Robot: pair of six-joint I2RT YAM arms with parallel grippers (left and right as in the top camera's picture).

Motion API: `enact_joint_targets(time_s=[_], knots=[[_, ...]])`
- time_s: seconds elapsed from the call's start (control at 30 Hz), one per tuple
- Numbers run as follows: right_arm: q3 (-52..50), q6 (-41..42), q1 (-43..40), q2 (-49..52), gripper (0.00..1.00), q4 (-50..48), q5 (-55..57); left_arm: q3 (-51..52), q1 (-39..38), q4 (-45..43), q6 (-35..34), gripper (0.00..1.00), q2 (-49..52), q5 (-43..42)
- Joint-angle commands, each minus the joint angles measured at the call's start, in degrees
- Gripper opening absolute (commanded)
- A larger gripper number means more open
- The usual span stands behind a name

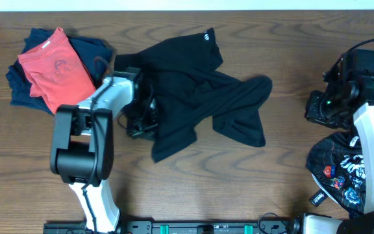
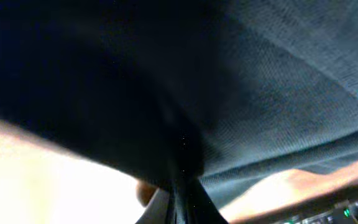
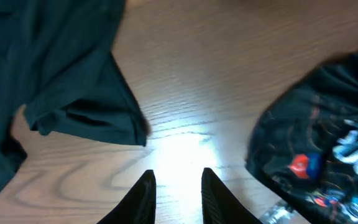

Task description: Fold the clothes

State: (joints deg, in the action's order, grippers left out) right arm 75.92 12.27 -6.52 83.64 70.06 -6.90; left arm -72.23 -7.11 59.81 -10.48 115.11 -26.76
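A large black garment (image 1: 200, 97) lies crumpled in the middle of the wooden table, its small white logo (image 1: 208, 36) at the far edge. My left gripper (image 1: 140, 120) sits at the garment's left edge. In the left wrist view this gripper (image 2: 182, 194) is shut, with a fold of the black fabric (image 2: 260, 81) pinched between the fingers. My right gripper (image 3: 178, 173) hovers open over bare wood at the right, with nothing between its fingers. It is between the black garment's sleeve (image 3: 73, 93) and a dark printed garment (image 3: 316, 137).
A red shirt (image 1: 54, 68) lies on navy clothes (image 1: 93, 49) at the back left. The dark printed garment (image 1: 336, 172) is bunched at the front right beside the right arm (image 1: 372, 130). Bare wood (image 1: 239, 188) runs along the front.
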Motion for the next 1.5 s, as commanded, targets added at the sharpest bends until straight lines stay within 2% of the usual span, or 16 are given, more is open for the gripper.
enact_joint_targets(time_s=[0.0, 0.17, 0.27, 0.33, 0.5, 0.67, 0.77, 0.87, 1.03, 1.2, 1.3, 1.47], knots=[[-1.99, -1.2, 2.78, -0.04, 0.23, -1.38, -2.84, -0.55, 3.56, 3.87, 1.38, 0.06, -7.08, 2.32], [-7.76, 1.03, 7.93, -0.04, 0.24, -10.71, -2.86, -0.55, 7.56, 6.14, 1.66, 0.06, -18.08, 2.03], [-12.61, 1.01, 10.95, -0.04, 0.34, -19.5, -2.78, -0.55, 9.09, 5.81, 1.66, 0.05, -23.71, 1.95], [-16.2, 1.05, 12.41, -0.04, 0.34, -25.75, -2.51, -0.55, 10.1, 5.33, 1.57, 0.06, -26.82, 1.92], [-24.79, 10.14, 13.49, -0.04, 0.38, -40.92, 0.44, -0.55, 12.7, 4.61, 0.59, 0.06, -31.58, 1.92], [-31.28, 20.09, 13.49, -0.02, 0.38, -50.77, 0.0, -0.55, 15.45, 4.61, -2.05, 0.06, -33.59, 1.9], [-33.09, 21.88, 13.51, 0.81, 0.4, -56.28, -4.2, -0.55, 17.2, 4.42, -4.15, 0.06, -34.53, 1.88], [-33.18, 22.75, 13.51, 2.82, 0.45, -58.55, -9.03, -0.55, 18.62, 3.85, -4.74, 0.06, -35.8, 0.15], [-33.18, 25.16, 13.51, 8.57, 0.47, -62.2, -12.87, -0.55, 21.75, 1.99, -6.21, 0.06, -39.08, -0.7], [-33.16, 25.44, 14.01, 14.05, 0.49, -68.81, -22.43, -0.55, 25.92, -1.25, -8.57, 0.06, -41.97, -0.66], [-33.18, 25.42, 14.82, 15.93, 0.49, -71.01, -25.99, -0.55, 28.06, -2.71, -11.06, 0.06, -42.51, -0.68], [-33.16, 25.4, 16.06, 16.46, 0.49, -75.1, -31.69, -0.55, 29.29, -3.87, -11.28, 0.06, -42.45, -0.66]])
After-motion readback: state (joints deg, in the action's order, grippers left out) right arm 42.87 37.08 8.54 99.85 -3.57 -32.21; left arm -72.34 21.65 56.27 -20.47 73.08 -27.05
